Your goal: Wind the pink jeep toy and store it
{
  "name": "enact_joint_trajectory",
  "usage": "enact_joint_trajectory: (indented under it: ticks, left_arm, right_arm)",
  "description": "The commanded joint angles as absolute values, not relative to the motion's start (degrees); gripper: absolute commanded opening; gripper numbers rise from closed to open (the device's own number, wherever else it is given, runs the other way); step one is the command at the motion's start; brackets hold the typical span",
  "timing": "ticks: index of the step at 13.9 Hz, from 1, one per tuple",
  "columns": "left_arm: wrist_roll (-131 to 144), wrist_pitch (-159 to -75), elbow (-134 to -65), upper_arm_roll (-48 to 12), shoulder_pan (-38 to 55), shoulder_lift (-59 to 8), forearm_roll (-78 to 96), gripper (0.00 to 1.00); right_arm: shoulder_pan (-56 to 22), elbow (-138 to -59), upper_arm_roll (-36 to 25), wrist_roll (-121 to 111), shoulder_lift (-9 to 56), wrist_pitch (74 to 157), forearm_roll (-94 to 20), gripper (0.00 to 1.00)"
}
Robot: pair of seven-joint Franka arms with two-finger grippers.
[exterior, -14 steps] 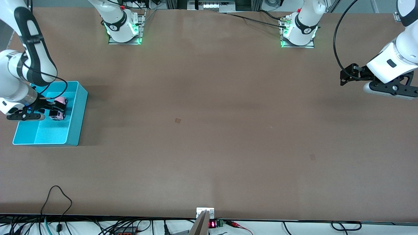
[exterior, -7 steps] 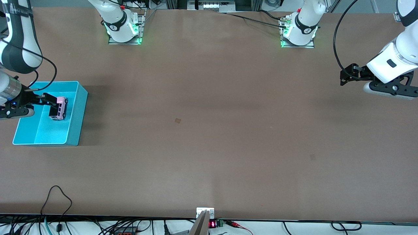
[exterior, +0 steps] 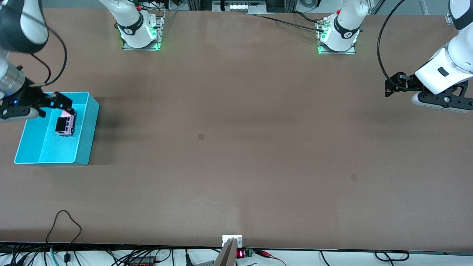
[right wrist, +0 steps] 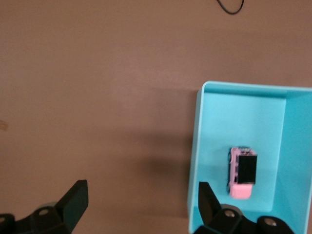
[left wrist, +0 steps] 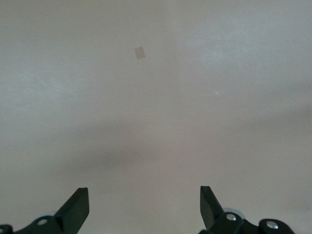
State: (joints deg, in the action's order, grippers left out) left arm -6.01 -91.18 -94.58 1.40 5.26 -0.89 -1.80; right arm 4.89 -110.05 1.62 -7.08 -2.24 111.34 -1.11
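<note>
The pink jeep toy (exterior: 65, 125) with its black roof lies on the floor of the turquoise bin (exterior: 85, 147) at the right arm's end of the table. It also shows in the right wrist view (right wrist: 242, 172), inside the bin (right wrist: 195, 146). My right gripper (exterior: 61, 102) is open and empty, raised above the bin's edge that lies farther from the front camera, clear of the toy. My left gripper (exterior: 392, 85) is open and empty, held in the air over the left arm's end of the table; that arm waits. Its wrist view shows only bare table.
A small pale square mark (exterior: 201, 136) sits on the brown table near the middle; it also shows in the left wrist view (left wrist: 139, 52). Another faint mark (exterior: 353, 177) lies toward the left arm's end. Cables run along the table edge nearest the front camera.
My right gripper rose up and away from the pink jeep toy. The toy still rests on the bin floor. The left arm has not moved.
</note>
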Motion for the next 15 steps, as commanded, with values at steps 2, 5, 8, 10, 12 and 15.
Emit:
enact_joint_trajectory:
  ticks: [2, 5, 8, 10, 12, 15]
  left_arm:
    - [-7.21, -90.18, -93.6, 1.49, 5.27, -0.88, -2.55, 1.0]
    - [-7.21, -90.18, -93.6, 1.49, 5.36, -0.88, -2.55, 1.0]
    - [-7.21, -90.18, -93.6, 1.49, 5.36, -0.88, -2.55, 1.0]
    - [-7.21, -90.18, -93.6, 1.49, 5.27, -0.88, -2.55, 1.0]
    - [-7.21, -90.17, -93.6, 1.49, 5.27, -0.88, -2.55, 1.0]
    - [-7.21, -90.09, -93.6, 1.49, 5.27, -0.88, -2.55, 1.0]
  right_arm:
    - [1.68, -107.24, 1.23, -3.52, -4.66, 105.92, -1.58, 1.0]
    - [1.05, -102.76, 1.23, -3.34, -4.31, 103.18, -1.49, 1.0]
    - [1.06, -98.54, 1.05, -3.51, -3.26, 101.69, -1.23, 1.0]
    - [0.97, -93.46, 1.05, -3.43, -0.37, 98.81, -0.79, 1.0]
    - [0.44, -89.75, 0.88, -3.43, 1.75, 96.16, -0.79, 1.0]
    - [0.26, -90.17, 0.79, 2.18, 1.5, 95.8, -0.01, 1.0]
